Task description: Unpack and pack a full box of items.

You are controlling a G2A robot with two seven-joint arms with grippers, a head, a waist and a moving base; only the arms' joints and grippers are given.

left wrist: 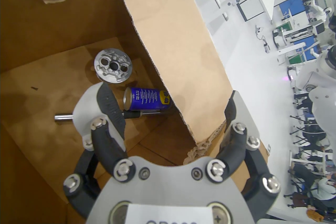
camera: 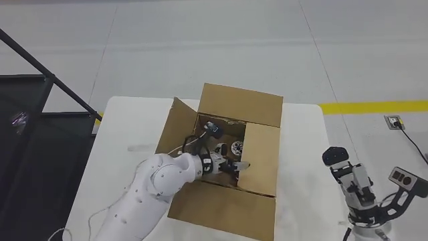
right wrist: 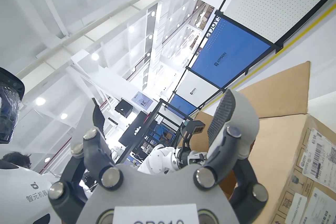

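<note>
An open cardboard box (camera: 259, 159) stands on the white table (camera: 127, 127). On its floor lie a round metal disc (left wrist: 113, 69), a blue spray can (left wrist: 146, 102) on its side and a thin metal rod (left wrist: 63, 118). My left gripper (left wrist: 168, 110) is above the box's opening, open, with one finger above the rod and can and the other beyond the torn edge of an inner flap (left wrist: 173, 46). The top view has this gripper (camera: 231, 166) near the disc (camera: 237, 148). My right gripper (right wrist: 162, 109) stands open and empty beside the box (right wrist: 294, 156), off the table's right edge (camera: 349, 174).
The box's right flap is folded inward and the others open outward, the near one (camera: 224, 211) lying over the table's front. Bare tabletop lies left of the box. A black frame (camera: 40, 73) stands left of the table.
</note>
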